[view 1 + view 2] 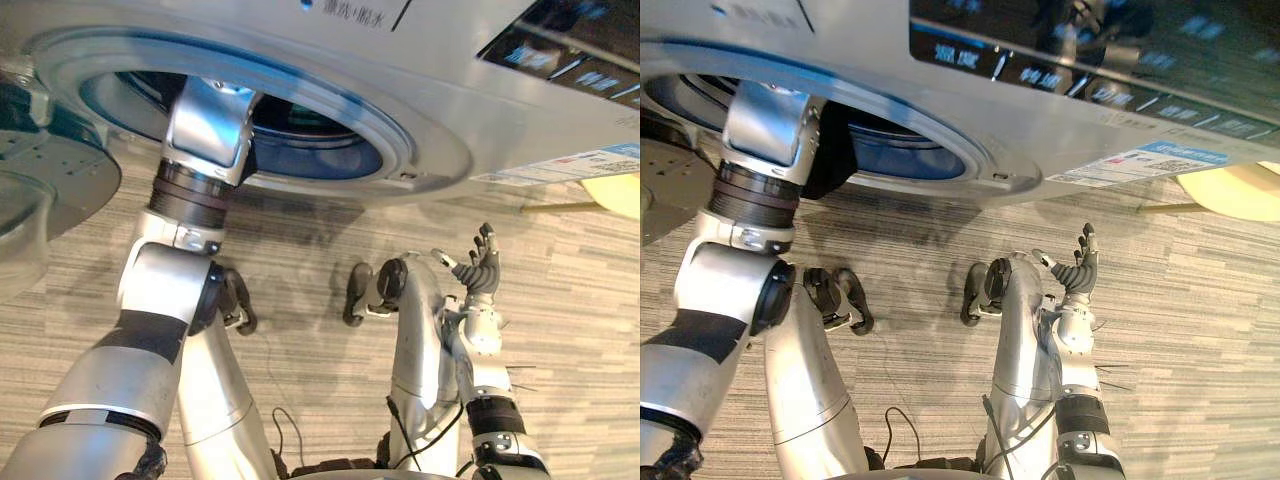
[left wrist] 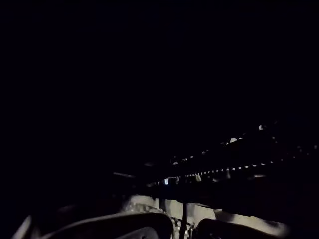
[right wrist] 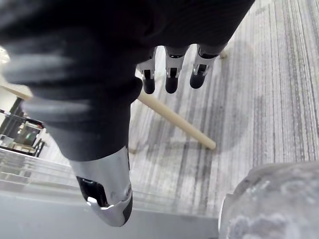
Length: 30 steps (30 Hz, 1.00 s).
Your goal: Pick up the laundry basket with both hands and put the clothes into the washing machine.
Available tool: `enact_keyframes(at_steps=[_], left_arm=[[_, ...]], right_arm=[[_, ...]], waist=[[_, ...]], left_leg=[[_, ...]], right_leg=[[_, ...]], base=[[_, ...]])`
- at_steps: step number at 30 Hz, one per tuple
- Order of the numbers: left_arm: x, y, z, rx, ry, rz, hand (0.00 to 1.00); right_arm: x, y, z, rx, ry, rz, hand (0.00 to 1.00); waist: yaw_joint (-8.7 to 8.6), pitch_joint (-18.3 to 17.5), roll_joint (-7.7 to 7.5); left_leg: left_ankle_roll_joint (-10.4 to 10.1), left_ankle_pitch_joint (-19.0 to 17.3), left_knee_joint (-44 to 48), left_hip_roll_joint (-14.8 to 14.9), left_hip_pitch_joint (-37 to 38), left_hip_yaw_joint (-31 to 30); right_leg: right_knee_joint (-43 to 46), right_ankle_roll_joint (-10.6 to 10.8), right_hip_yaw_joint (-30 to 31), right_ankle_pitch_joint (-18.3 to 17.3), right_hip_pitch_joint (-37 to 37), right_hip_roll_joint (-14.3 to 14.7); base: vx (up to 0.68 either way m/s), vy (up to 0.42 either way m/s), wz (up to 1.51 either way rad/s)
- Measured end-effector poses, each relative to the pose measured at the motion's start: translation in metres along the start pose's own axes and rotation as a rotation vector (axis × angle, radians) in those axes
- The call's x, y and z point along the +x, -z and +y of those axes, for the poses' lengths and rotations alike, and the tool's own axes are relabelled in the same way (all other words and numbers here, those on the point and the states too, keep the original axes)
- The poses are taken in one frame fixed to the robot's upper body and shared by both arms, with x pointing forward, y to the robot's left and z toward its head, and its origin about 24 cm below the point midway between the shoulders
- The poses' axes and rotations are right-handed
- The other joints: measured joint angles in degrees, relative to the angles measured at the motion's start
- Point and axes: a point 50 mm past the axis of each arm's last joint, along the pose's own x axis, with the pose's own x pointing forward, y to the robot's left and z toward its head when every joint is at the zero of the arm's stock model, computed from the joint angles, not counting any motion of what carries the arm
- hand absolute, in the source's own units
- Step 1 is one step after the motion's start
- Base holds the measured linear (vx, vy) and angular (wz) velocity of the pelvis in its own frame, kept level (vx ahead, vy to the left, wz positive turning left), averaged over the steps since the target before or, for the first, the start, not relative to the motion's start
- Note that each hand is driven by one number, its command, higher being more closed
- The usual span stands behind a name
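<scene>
The silver washing machine (image 1: 430, 150) stands right in front of me, its round door (image 1: 40, 190) swung open to the left. My left forearm (image 1: 205, 125) reaches through the door ring into the blue-lit drum (image 1: 320, 150), and the hand is hidden inside. The left wrist view is dark, with a row of drum holes (image 2: 219, 172) glinting. A dark shape (image 1: 825, 150) sits by the wrist at the drum mouth; I cannot tell what it is. My right hand (image 1: 480, 268) is raised over the floor, palm inward and down, fingers (image 3: 172, 79) relaxed and holding nothing.
A pale yellow round top (image 1: 615, 195) on a wooden leg (image 3: 174, 119) stands on the striped grey floor at the right, close beside the machine. The open door juts out at the left.
</scene>
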Motion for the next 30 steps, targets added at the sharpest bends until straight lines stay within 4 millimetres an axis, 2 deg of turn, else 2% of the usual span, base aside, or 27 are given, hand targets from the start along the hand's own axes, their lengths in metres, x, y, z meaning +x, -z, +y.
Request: enact_keyframes(at_steps=[5, 10, 12, 14, 17, 20, 22, 24, 26, 27, 29, 30], left_arm=[[0.002, 0.009, -0.004, 0.156, 0.056, -0.014, 0.00], [-0.002, 0.017, -0.020, 0.353, 0.250, -0.050, 0.00], [-0.007, 0.020, -0.031, 0.523, 0.365, -0.114, 0.00], [-0.008, 0.023, -0.032, 0.575, 0.393, -0.119, 0.00], [-0.010, 0.028, -0.033, 0.613, 0.410, -0.092, 0.00], [-0.016, 0.028, -0.040, 0.583, 0.415, -0.083, 0.00], [-0.025, 0.032, -0.035, 0.542, 0.381, -0.062, 0.00], [-0.042, 0.042, -0.027, 0.476, 0.343, -0.010, 0.00], [-0.078, 0.060, -0.019, 0.381, 0.313, 0.102, 0.00], [-0.089, 0.065, -0.016, 0.363, 0.308, 0.136, 0.00], [-0.135, 0.086, -0.010, 0.287, 0.306, 0.305, 0.00], [-0.166, 0.098, -0.006, 0.245, 0.304, 0.422, 0.00]], right_arm=[[0.002, -0.002, -0.003, -0.002, 0.003, -0.009, 0.00], [0.004, -0.001, -0.009, -0.020, 0.002, -0.008, 0.00], [0.006, 0.001, -0.012, -0.022, -0.014, 0.000, 0.00], [0.006, 0.001, -0.010, -0.022, -0.029, 0.001, 0.00], [0.009, 0.005, -0.005, -0.025, -0.045, 0.019, 0.00], [0.009, 0.013, -0.010, -0.033, -0.028, 0.053, 0.00], [0.008, 0.018, -0.009, -0.041, -0.028, 0.080, 0.00], [0.006, 0.024, -0.009, -0.042, -0.024, 0.113, 0.00], [0.004, 0.034, -0.011, -0.054, -0.012, 0.166, 0.00], [0.004, 0.037, -0.012, -0.057, -0.009, 0.183, 0.00], [0.003, 0.046, -0.015, -0.081, 0.002, 0.238, 0.00], [0.003, 0.050, -0.019, -0.105, 0.005, 0.261, 0.00]], waist=[[0.10, 0.0, 0.02], [0.67, 0.0, 0.02], [1.52, 0.0, 0.03], [1.58, 0.0, 0.04], [1.71, 0.0, 0.07], [3.17, 0.0, 0.09], [3.42, -0.1, 0.17], [3.89, -0.1, 0.22], [4.67, -0.1, 0.29], [4.93, -0.1, 0.29], [6.21, -0.3, 0.58], [6.47, -0.9, 1.02]], left_leg=[[0.0, 0.0, 0.0, -0.2, -0.7, 0.0], [-0.1, 0.1, -0.6, -1.1, -0.7, 0.4], [-0.2, 0.2, -1.5, -1.3, -0.6, 0.7], [-0.2, 0.2, -1.6, -1.3, -0.4, 0.8], [-0.2, 0.2, -2.4, -1.4, 0.6, 0.7], [-0.4, 0.4, -3.6, -1.3, 2.6, 1.0], [-0.8, 0.6, -4.5, -1.4, 3.9, 0.9], [-1.2, 0.9, -5.8, -1.6, 5.5, 0.9], [-1.8, 1.2, -7.5, -2.1, 7.7, 0.9], [-1.9, 1.4, -7.9, -2.1, 8.2, 0.9], [-2.1, 1.9, -9.2, -2.3, 9.8, 0.8], [-2.1, 2.3, -10.0, -2.6, 10.3, 0.8]], right_leg=[[0.0, 0.0, -0.4, 0.0, -0.4, -0.4], [-0.3, 0.0, -0.2, 0.0, -0.4, -1.2], [-1.0, 0.1, -0.3, 0.0, -0.3, -1.4], [-1.2, 0.1, -0.3, 0.0, -0.3, -1.5], [-1.9, 0.1, -0.6, 0.0, 0.8, -1.6], [-2.7, 0.1, -0.5, 0.0, 2.3, -1.5], [-3.4, 0.1, -0.9, 0.0, 3.8, -1.5], [-4.5, 0.1, -1.1, 0.0, 5.3, -1.6], [-5.6, -0.1, -1.5, -0.1, 7.4, -1.6], [-5.9, -0.1, -1.6, -0.1, 8.0, -1.6], [-6.7, -0.4, -2.2, -0.2, 9.7, -1.9], [-7.1, -0.5, -2.5, -0.3, 10.4, -2.2]], base=[[0.05, -0.021, 0.01], [0.04, -0.014, 0.08], [0.06, -0.017, 0.04], [0.07, -0.015, 0.00], [0.07, -0.019, 0.02], [0.05, -0.038, 0.03], [0.04, -0.043, 0.04], [0.04, -0.059, 0.08], [0.03, -0.067, 0.10], [0.03, -0.072, 0.11], [0.02, -0.066, 0.15], [0.03, -0.071, 0.24]])
